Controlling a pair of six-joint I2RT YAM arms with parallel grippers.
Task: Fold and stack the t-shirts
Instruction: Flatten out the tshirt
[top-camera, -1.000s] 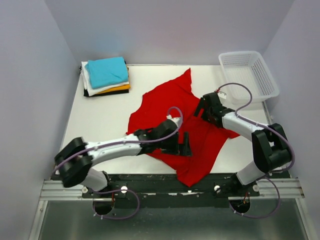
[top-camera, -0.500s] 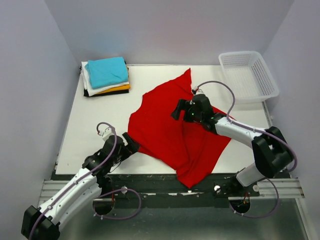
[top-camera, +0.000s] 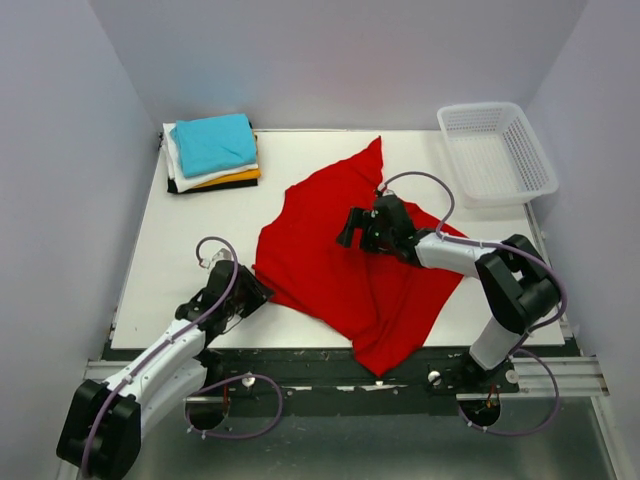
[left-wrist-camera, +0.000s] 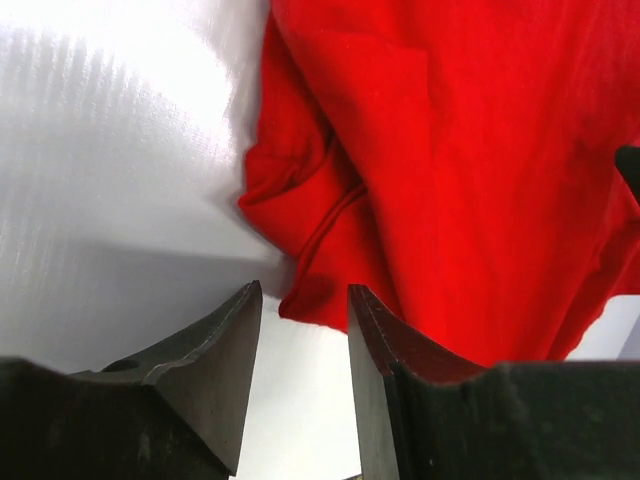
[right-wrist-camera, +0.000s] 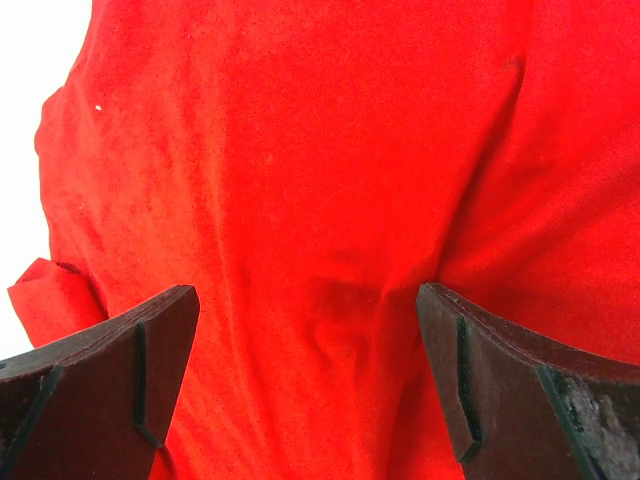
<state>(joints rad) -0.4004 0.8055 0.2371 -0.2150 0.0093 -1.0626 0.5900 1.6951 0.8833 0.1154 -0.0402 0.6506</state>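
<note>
Looks like the flatten-out step, no fold yet. Got the red t-shirt (top-camera: 330, 260) lying rumpled mid-worktop (top-camera: 190, 240), one tip over the near edge; folded stack (top-camera: 212, 150) at the far-left corner. Seeing left gripper (left-wrist-camera: 303, 290) half-narrowed, pinching nothing, fingers either side of the shirt's bunched left edge. Seeing right gripper (right-wrist-camera: 307, 295) spread wide over the shirt's middle, holding nothing. Suggest closing left on the bunched edge, then drawing it toward the left edge with right pinning the cloth.
</note>
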